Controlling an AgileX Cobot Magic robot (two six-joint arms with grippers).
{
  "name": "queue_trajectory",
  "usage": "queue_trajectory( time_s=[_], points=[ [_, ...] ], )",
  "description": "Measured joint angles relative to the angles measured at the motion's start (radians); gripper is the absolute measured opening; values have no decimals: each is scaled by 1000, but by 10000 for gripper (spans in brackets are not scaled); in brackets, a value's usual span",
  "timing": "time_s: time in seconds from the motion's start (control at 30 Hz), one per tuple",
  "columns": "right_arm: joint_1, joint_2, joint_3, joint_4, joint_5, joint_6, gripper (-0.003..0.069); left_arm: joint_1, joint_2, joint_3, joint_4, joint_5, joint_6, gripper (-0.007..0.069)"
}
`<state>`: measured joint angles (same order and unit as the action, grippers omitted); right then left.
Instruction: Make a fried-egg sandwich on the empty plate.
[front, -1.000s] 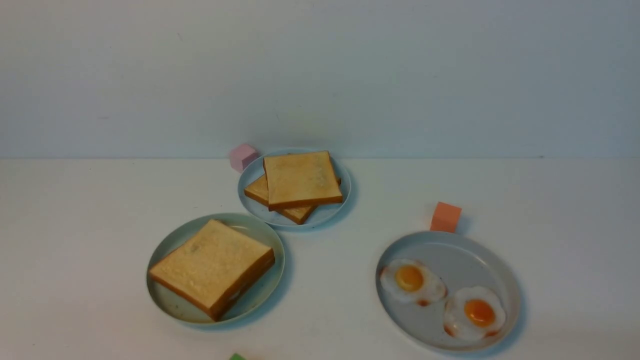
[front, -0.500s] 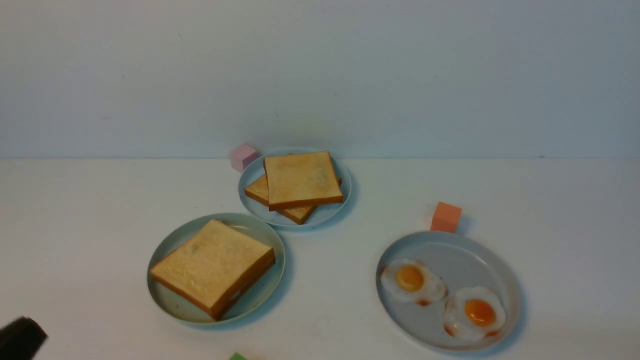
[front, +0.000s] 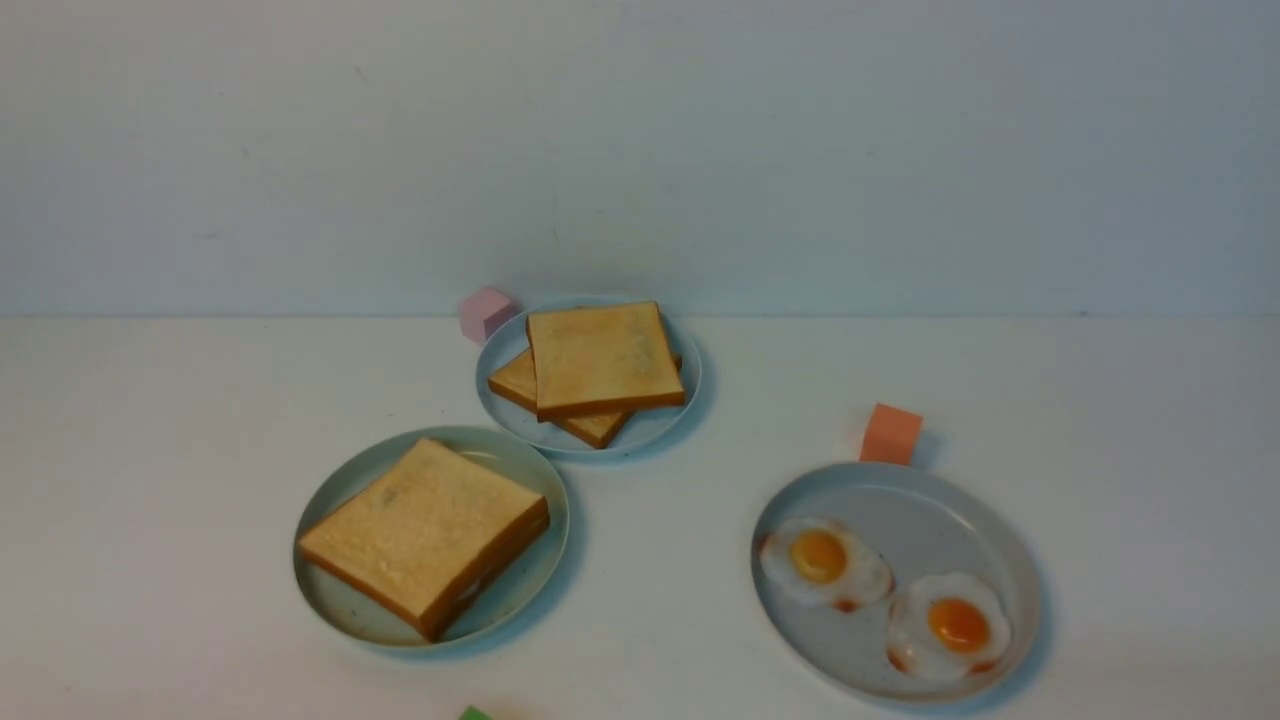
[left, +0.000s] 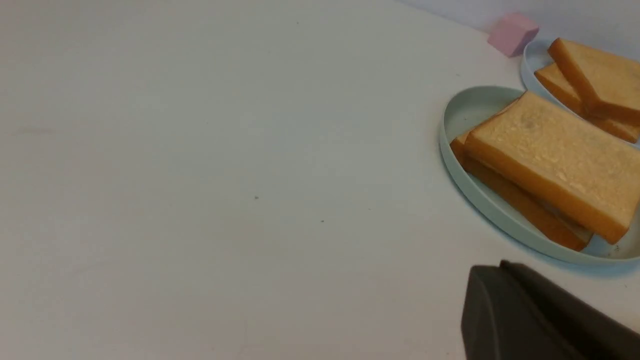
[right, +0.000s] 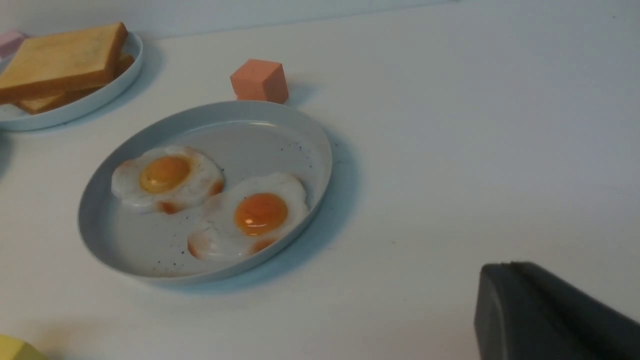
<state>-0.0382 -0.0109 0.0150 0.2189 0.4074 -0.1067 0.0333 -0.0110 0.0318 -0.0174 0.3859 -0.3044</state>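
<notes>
Front view: fried-egg sandwich (front: 425, 535) on mint plate (front: 345, 610); both pincers pressed together, empty.

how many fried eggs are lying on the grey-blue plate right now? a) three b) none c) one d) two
d: the grey-blue plate holds two fried eggs side by side, one nearer the robot's left and the other nearer its right; the right wrist view shows the same pair.

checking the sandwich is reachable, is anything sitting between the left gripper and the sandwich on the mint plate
Nothing visible does. In the left wrist view only bare table lies between the left gripper and the mint-green plate holding the fried-egg sandwich. The pink cube sits beyond it.
</notes>
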Motion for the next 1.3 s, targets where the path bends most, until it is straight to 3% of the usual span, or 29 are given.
queue_trajectory(
  time_s=[1.3],
  points=[
    [0, 0, 0, 0, 0, 0, 54, 0, 0, 0, -3, 1, -3, -13]
  ],
)
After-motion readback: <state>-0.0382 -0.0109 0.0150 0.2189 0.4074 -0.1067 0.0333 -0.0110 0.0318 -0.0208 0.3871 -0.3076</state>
